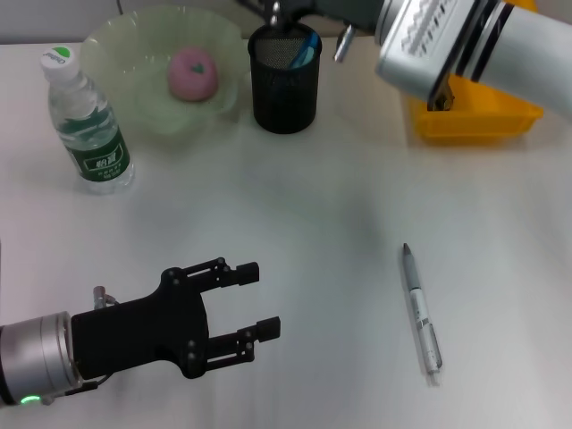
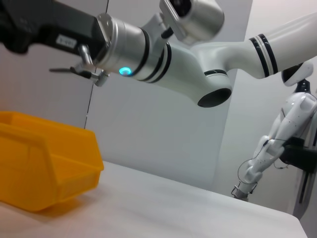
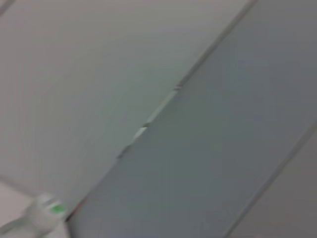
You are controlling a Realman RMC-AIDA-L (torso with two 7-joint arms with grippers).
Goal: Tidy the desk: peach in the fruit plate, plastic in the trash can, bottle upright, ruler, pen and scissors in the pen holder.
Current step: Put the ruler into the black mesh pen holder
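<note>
A silver pen (image 1: 420,309) lies on the white table at the right front. The black mesh pen holder (image 1: 284,85) stands at the back centre with a blue-handled item (image 1: 307,49) in it. My right gripper (image 1: 284,11) is held level well above the holder's rim, mostly cut off by the frame edge. My left gripper (image 1: 259,301) is open and empty, low over the table at the left front. The pink peach (image 1: 193,73) lies in the green fruit plate (image 1: 125,54). The water bottle (image 1: 88,125) stands upright at the left; its cap also shows in the right wrist view (image 3: 49,208).
A yellow bin (image 1: 474,121) stands at the back right, under my right forearm; it also shows in the left wrist view (image 2: 44,168). The right arm (image 2: 163,54) spans the back of the table above it.
</note>
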